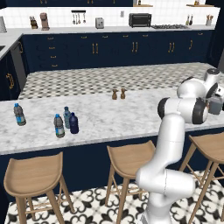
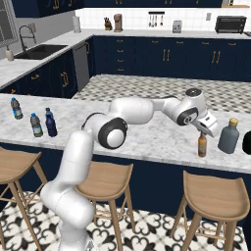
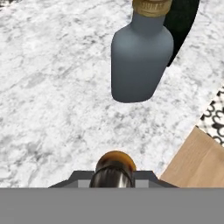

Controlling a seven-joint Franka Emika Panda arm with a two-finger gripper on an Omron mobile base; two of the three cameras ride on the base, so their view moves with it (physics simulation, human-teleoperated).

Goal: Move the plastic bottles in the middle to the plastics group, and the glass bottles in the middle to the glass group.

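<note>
Amber glass bottle (image 2: pixel 202 144) stands upright on the marble counter (image 2: pixel 147 137), long axis vertical, its base seemingly on the surface just beside the grey-blue glass bottle (image 2: pixel 228 136), on that bottle's arm-ward side with a small gap between. Directly above it, the gripper (image 2: pixel 202 131) points straight down with its jaws narrowed around the neck, the bottle's rounded top (image 3: pixel 115 162) showing between the finger tips in the hand view. Judged from this, placement looks near complete; the coming move turns on releasing and withdrawing straight up along the bottle's axis, so as not to tip it toward its grey-blue neighbour.
</note>
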